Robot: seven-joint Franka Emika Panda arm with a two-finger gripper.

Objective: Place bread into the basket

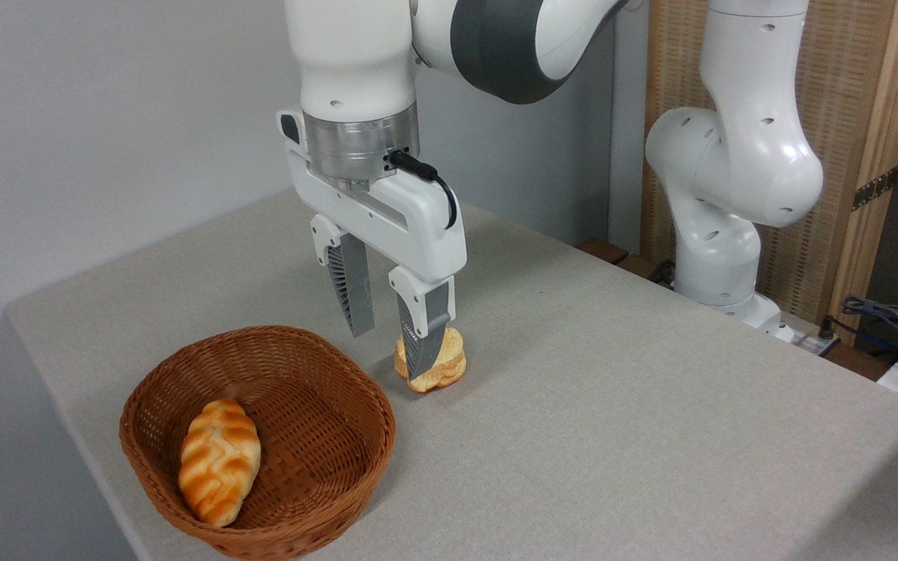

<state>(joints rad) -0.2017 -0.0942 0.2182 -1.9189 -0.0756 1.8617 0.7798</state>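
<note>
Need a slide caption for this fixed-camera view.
Open hand over bun on table; braided loaf in basket.

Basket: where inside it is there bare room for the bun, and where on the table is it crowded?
Inside the basket, the braided loaf fills the near left; the far and right floor is bare. The table lies bare right of the bun to its right edge. It is crowded between the basket rim and the bun, where the open gripper hangs.

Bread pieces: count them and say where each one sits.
2. The braided loaf lies inside the basket. The small bun rests on the table just right of the basket, partly behind one of the open fingers. No others show.
</note>
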